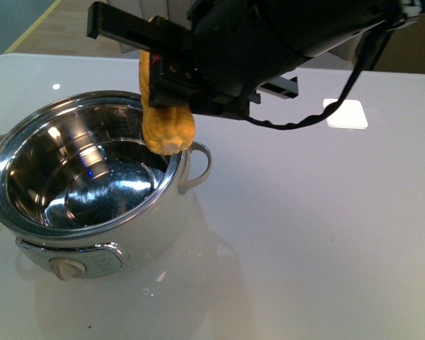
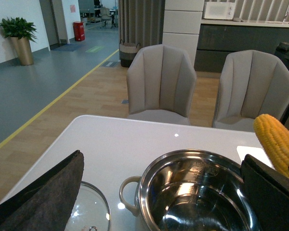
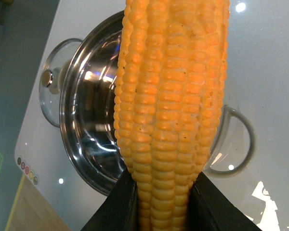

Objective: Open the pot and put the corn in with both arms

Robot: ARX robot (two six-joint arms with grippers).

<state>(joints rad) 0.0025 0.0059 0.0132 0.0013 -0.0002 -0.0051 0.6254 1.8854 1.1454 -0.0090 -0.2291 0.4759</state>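
**Corn clamped above the uncovered pot**

The right fingers are closed tight on the corn, one black pad on each side of the cob with no gap showing (the kernels press straight against both pads). The cob hangs downward from them, and its free end sticks out well past the fingertips. Directly beneath that end stands the pot, its lid off and its shiny steel bowl in plain sight. In the front view the corn's end hangs at the rim, by the looped handle on that side. I cannot tell whether it touches the steel.

The left fingers are spread wide and hold nothing, and the pot's mouth shows in the gap between them. The glass lid lies flat on the white surface just beside the pot. It is partly hidden behind one left finger, on the far side of the pot from the right fingers.
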